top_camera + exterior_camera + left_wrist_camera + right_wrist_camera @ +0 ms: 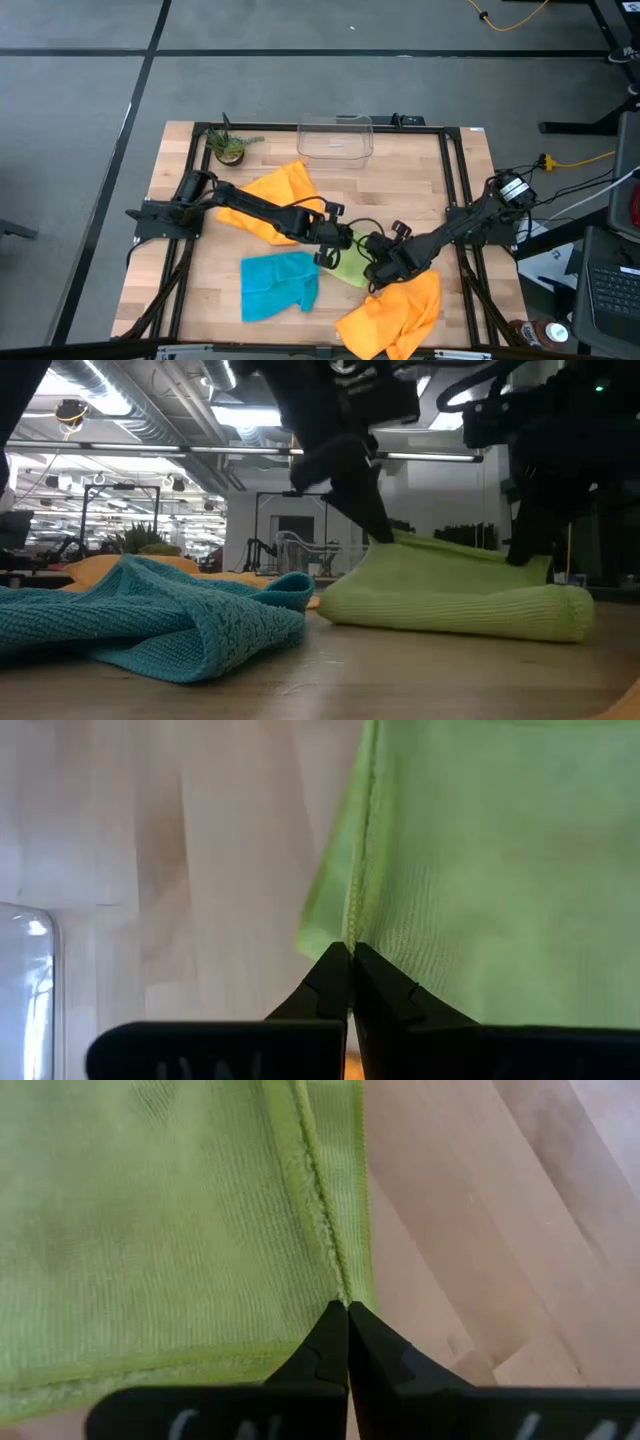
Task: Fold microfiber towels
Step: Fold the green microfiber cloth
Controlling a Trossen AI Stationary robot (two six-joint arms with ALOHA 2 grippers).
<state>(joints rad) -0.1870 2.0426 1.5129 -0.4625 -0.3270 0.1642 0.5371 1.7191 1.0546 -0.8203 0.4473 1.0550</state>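
Note:
The lime green towel (350, 268) lies mid-table between my two grippers, and shows as a low mound in the low view (450, 600). My left gripper (340, 240) is shut on its edge on the left side. My right gripper (378, 264) is shut on it at the right side. The teal towel (278, 285) lies crumpled near the front, left of the green one. One orange towel (268, 200) rests under my left arm. Another orange towel (395, 315) lies at the front right. My left gripper pinches the green towel's hemmed edge (354, 925) between its two fingertips, slanting down from the table's left. That edge is raised a little while the rest lies on the table. One layer or several, I cannot tell. My right gripper pinches the towel's hemmed edge (338, 1280) close to a corner, between its two fingertips, slanting steeply down from the right. The held edge (520, 565) stands a little above the table, and the cloth below it rests on the wood.
A clear plastic bin (335, 138) stands at the far edge, and a small potted plant (228, 147) at the far left. A black frame (190, 200) borders the wooden table. Bare wood shows between the bin and the towels.

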